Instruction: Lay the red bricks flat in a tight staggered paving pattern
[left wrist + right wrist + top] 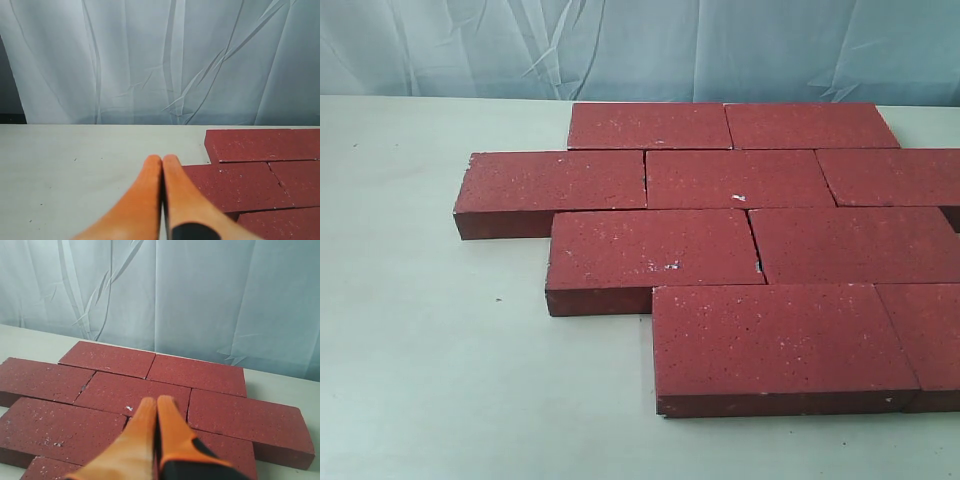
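Nearest lies the front brick (785, 345) of the red bricks (740, 178), flat on the pale table (440, 400). Another brick touches its right end and is cut off by the frame edge.

At the left, the left gripper (162, 159) sits over bare table just beside the paving's left edge. Its orange fingers are pressed together with nothing between them. The leftmost brick (558, 180), in the second row from the far side, juts out past its neighbours. Its left end and part of its near side are therefore exposed.

Toward the middle the rows step sideways in a stagger: two bricks far, then three, two, and two near. That makes nine in view, all flat. Most joints look tight, apart from slim dark gaps at one end joint in each of the second and third rows.

Further right, the right gripper (157, 401) hangs over the paving, fingers likewise closed and empty. A pleated curtain (640, 45) hangs behind.

These bricks are probably dense, heavy and quite stiff. The rough face should resist slipping, though corners could chip if knocked. The flat face looks too broad for such fingers to span. A closed-fingertip push low on an exposed end or side face seems the safer hold, sliding the brick rather than lifting it. Any remaining work is likely only nudging those slim gaps shut.
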Motion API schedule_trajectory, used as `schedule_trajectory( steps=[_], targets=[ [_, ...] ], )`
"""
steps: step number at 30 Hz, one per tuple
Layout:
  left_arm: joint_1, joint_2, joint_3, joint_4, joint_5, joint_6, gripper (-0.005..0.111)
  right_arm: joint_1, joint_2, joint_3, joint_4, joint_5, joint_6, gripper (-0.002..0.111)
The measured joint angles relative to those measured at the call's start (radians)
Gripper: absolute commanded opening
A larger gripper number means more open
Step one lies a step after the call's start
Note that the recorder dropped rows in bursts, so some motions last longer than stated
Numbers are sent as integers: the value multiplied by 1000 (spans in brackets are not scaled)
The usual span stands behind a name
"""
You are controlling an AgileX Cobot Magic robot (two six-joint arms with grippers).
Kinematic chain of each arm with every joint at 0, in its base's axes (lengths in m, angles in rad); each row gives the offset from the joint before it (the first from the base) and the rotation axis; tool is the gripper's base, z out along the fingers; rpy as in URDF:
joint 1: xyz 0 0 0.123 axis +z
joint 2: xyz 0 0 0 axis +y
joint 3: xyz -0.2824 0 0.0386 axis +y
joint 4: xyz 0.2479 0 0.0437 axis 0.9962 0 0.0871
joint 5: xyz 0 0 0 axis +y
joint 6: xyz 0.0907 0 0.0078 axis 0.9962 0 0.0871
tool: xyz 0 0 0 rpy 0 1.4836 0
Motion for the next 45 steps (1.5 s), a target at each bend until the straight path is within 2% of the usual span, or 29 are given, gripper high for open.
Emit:
schedule_trajectory(
  steps=[8, 12, 17, 27, 38, 45],
  targets=[
    [0, 0, 0, 0, 0, 0, 0, -6, -85, 0, 0, 1, 0, -1],
    [0, 0, 0, 0, 0, 0, 0, -109, -182, 0, 0, 1, 0, -1],
    [0, 0, 0, 0, 0, 0, 0, -143, -214, 0, 6, 1, 0, -1],
    [0, 0, 0, 0, 0, 0, 0, -145, -214, 0, -9, 1, 3, -1],
    [0, 0, 0, 0, 0, 0, 0, -145, -214, 0, -34, 2, 90, -1],
    [0, 0, 0, 0, 0, 0, 0, -145, -214, 77, -115, 0, 90, -1]
  ],
)
